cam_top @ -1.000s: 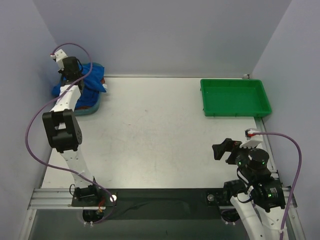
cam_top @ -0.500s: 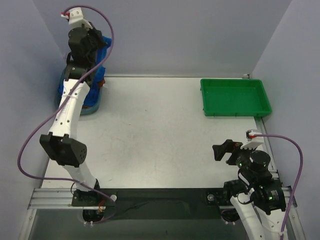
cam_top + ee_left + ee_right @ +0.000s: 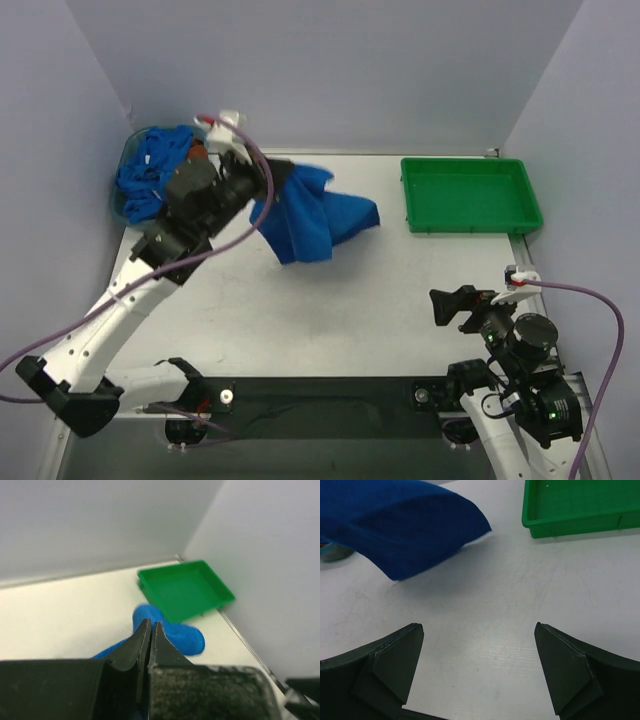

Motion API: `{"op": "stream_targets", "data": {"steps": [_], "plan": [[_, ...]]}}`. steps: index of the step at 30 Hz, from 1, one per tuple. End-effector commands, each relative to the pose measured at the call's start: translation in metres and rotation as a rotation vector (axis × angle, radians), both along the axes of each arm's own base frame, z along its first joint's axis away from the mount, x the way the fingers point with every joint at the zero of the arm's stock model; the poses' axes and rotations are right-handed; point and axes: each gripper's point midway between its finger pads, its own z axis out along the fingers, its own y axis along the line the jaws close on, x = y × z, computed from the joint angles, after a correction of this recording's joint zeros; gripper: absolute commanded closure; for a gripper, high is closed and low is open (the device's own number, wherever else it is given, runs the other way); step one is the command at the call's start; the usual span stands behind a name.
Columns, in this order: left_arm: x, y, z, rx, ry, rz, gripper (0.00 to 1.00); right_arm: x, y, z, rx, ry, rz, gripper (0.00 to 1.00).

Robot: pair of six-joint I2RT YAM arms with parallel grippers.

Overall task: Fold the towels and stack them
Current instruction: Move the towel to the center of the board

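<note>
A: How is the left hand [image 3: 268, 182] to be described?
B: Its jaws are seen pressed together in its own wrist view [image 3: 151, 628]. A blue towel [image 3: 322, 215] is pinched between them by one edge and hangs from there.

A: Where is that towel placed, taken outward from the hand?
B: From above it is spread from the hand toward 3 o'clock. Its far tip is pointed at the green tray [image 3: 470, 228], and a lower fold is dropped toward 5 o'clock. Its long axis is judged to run roughly from 9 to 3. A shadow is seen beneath the cloth [image 3: 405, 530] from the right wrist, so it is taken to be clear of the surface [image 3: 330, 320], though this cannot be fully settled.

A: And the right hand [image 3: 452, 305]?
B: It is held wide with nothing between its fingers, near 5 o'clock on the surface. From it the towel lies toward 11 o'clock, well apart.

A: Which arm is nearer?
B: The left, by which the cloth is gripped. If the towel is to be stretched between both hands, a reach toward 11 o'clock by the right one would be called for.

A: What of the other towels [image 3: 150, 172]?
B: They are heaped in a teal tub [image 3: 122, 205] at 10 o'clock, and no folded stack is seen
</note>
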Motion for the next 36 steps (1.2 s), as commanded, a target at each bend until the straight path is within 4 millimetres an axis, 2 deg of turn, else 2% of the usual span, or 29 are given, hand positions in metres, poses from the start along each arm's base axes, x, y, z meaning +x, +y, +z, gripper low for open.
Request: {"op": "stream_targets", "data": {"steps": [1,2,3,4,5,6,7,9,10,11,13,14,15,17,18,19,20,22,23,24,25,26,27,28,30,31,32,33,36], "plan": [[-0.049,-0.046,-0.115,0.014,0.26,-0.193,1.0,-0.004,0.011,0.016,0.035,-0.039,0.057,0.0],[-0.065,-0.053,-0.147,0.035,0.327,-0.239,1.0,-0.005,0.013,0.016,0.039,-0.033,0.07,0.0],[-0.084,-0.057,-0.164,0.03,0.367,-0.278,1.0,-0.005,0.019,0.014,0.045,-0.022,0.103,0.0],[-0.119,-0.071,-0.215,0.07,0.476,-0.359,0.99,-0.005,0.021,0.012,0.046,-0.012,0.112,0.0],[-0.135,-0.075,-0.23,0.08,0.51,-0.391,0.93,-0.005,0.022,0.01,0.048,-0.001,0.12,0.0],[-0.155,-0.077,-0.236,0.076,0.528,-0.426,0.82,-0.003,0.025,0.006,0.049,0.025,0.129,0.0],[-0.187,-0.085,-0.261,0.091,0.58,-0.494,0.73,-0.001,0.026,0.003,0.051,0.043,0.129,0.0],[-0.22,-0.093,-0.263,0.083,0.592,-0.58,0.63,0.005,0.028,-0.006,0.05,0.099,0.129,0.0],[-0.233,-0.096,-0.266,0.101,0.592,-0.619,0.52,0.008,0.028,-0.011,0.055,0.127,0.122,0.0],[-0.253,-0.103,-0.261,0.125,0.58,-0.684,0.48,0.011,0.028,-0.015,0.058,0.153,0.109,0.0],[-0.268,-0.103,-0.261,0.198,0.564,-0.747,0.37,0.02,0.027,-0.029,0.066,0.243,0.077,0.0],[-0.271,-0.107,-0.25,0.205,0.544,-0.775,0.34,0.023,0.029,-0.033,0.066,0.277,0.074,0.0],[-0.27,-0.107,-0.248,0.228,0.521,-0.783,0.32,0.029,0.031,-0.045,0.06,0.348,0.07,0.0],[-0.246,-0.099,-0.251,0.267,0.515,-0.652,0.26,0.037,0.031,-0.054,0.056,0.412,0.051,0.0],[-0.23,-0.096,-0.244,0.27,0.488,-0.585,0.26,0.043,0.032,-0.065,0.041,0.479,0.044,0.0],[-0.209,-0.086,-0.249,0.299,0.486,-0.489,0.26,0.048,0.031,-0.069,0.03,0.501,0.038,0.0],[-0.172,-0.071,-0.254,0.298,0.508,-0.372,0.26,0.058,0.028,-0.077,-0.004,0.547,0.016,0.03],[-0.134,-0.053,-0.262,0.279,0.553,-0.247,0.29,0.069,0.026,-0.083,-0.039,0.579,0.005,0.1],[-0.116,-0.046,-0.273,0.285,0.583,-0.192,0.3,0.075,0.025,-0.087,-0.051,0.595,-0.01,0.14],[-0.091,-0.032,-0.278,0.281,0.587,-0.121,0.32,0.082,0.027,-0.094,-0.07,0.631,-0.005,0.23],[-0.079,-0.034,-0.278,0.272,0.574,-0.105,0.33,0.09,0.032,-0.096,-0.082,0.623,0.009,0.25],[-0.069,-0.036,-0.293,0.298,0.602,-0.092,0.34,0.095,0.034,-0.099,-0.101,0.627,0.004,0.27],[-0.051,-0.042,-0.296,0.292,0.596,-0.077,0.36,0.105,0.049,-0.11,-0.142,0.655,0.04,0.33],[-0.05,-0.043,-0.308,0.314,0.62,-0.073,0.36,0.105,0.049,-0.11,-0.142,0.655,0.04,0.33],[-0.039,-0.052,-0.314,0.313,0.626,-0.078,0.41,0.116,0.059,-0.122,-0.2,0.68,0.05,0.39],[-0.037,-0.055,-0.331,0.343,0.659,-0.077,0.43,0.116,0.068,-0.136,-0.234,0.72,0.072,0.42],[-0.036,-0.058,-0.338,0.347,0.681,-0.076,0.45,0.122,0.074,-0.137,-0.238,0.715,0.081,0.46],[-0.039,-0.06,-0.346,0.354,0.713,-0.089,0.5,0.123,0.079,-0.144,-0.242,0.732,0.09,0.47],[-0.059,-0.063,-0.377,0.365,0.826,-0.139,0.52,0.117,0.097,-0.172,-0.258,0.808,0.141,0.48]]}}
